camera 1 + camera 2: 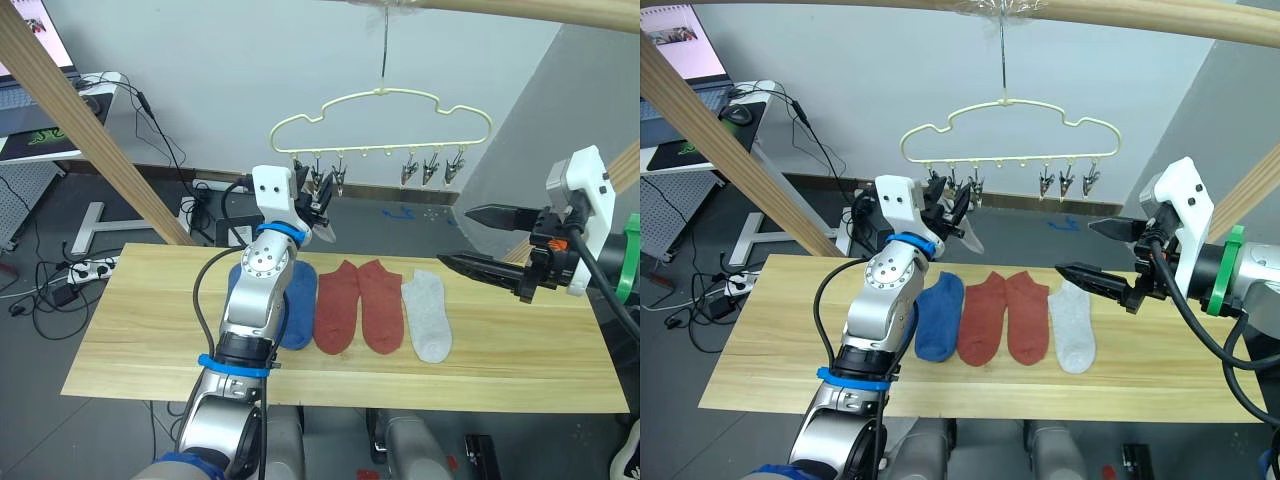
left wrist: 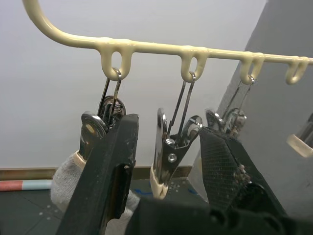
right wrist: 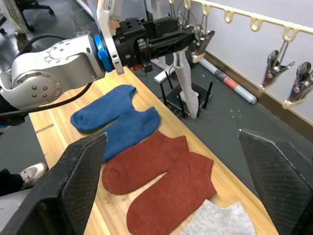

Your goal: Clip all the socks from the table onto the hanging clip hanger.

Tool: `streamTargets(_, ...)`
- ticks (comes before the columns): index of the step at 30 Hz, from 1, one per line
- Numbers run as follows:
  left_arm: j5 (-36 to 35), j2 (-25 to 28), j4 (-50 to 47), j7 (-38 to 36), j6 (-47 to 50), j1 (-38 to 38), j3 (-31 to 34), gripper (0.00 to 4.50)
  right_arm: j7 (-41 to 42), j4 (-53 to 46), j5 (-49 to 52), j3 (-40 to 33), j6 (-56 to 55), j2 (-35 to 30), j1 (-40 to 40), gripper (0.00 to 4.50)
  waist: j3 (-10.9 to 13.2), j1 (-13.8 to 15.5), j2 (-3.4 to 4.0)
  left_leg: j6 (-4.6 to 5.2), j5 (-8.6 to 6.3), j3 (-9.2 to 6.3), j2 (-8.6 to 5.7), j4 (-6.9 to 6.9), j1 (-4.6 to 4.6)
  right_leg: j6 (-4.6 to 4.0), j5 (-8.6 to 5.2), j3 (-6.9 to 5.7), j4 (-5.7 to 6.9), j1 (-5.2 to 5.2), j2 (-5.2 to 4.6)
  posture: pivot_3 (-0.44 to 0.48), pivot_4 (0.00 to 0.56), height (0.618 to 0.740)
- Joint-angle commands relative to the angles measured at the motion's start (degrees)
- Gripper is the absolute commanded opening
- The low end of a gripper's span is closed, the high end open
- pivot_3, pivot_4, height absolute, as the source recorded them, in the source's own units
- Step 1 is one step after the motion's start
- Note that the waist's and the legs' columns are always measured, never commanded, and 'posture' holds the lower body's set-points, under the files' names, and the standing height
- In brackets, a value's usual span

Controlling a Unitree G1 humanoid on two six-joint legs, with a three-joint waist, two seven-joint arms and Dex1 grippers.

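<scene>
Two black fingers of the left gripper [image 2: 166, 161] stand apart around a small metal clip [image 2: 168, 156] on the pale-yellow wire hanger [image 1: 380, 110]. Right gripper [image 3: 171, 191] gapes wide over blue [image 3: 115, 122], red [image 3: 156, 171] and grey socks [image 1: 428, 315] on the wooden table [image 1: 520, 350]; one grey sock [image 3: 187, 88] hangs clipped.

I see a matt, light wooden table [image 1: 520, 350] with visible grain, and soft knit cloth socks [image 1: 358, 305] lying on it. The clip hanger [image 1: 385, 120] looks like glossy pale-yellow coated wire, its clips [image 2: 168, 149] shiny bare metal. My left gripper's fingers [image 2: 110, 171] are matt black plastic.
</scene>
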Motion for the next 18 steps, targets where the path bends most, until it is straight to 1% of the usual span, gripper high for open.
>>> streamTargets(1, 0.3, -0.7, -0.7, 0.7, -1.9, -1.7, 0.0, 2.23, -0.8, -0.6, 2.1, -1.8, -1.7, -1.3, 0.0, 4.50, 0.0, 0.0, 0.00, 0.00, 0.00, 0.00, 0.00, 0.00, 0.00, 0.00, 0.00, 0.00, 0.00, 0.00, 0.00, -0.039, 0.240, 0.740)
streamTargets(10, 0.5, -1.3, 1.1, 1.2, -2.7, -2.9, 0.2, 2.23, -5.9, 1.2, 5.4, -1.4, -3.7, -1.3, -1.9, 4.50, 0.0, -0.1, 0.00, 0.01, 0.01, 0.00, -0.01, 0.01, 0.00, 0.01, 0.01, 0.01, 0.00, 0.00, 0.00, -0.049, 0.240, 0.740)
streamTargets(18, 0.4, -1.5, 1.8, 1.8, -3.1, -3.5, 0.5, 2.23, -7.9, 1.3, 7.5, -1.3, -4.7, -2.4, -1.3, 4.50, 0.0, -0.1, 0.00, 0.01, 0.01, 0.00, 0.00, 0.00, -0.01, 0.01, 0.01, 0.01, 0.00, 0.00, 0.00, -0.051, 0.243, 0.740)
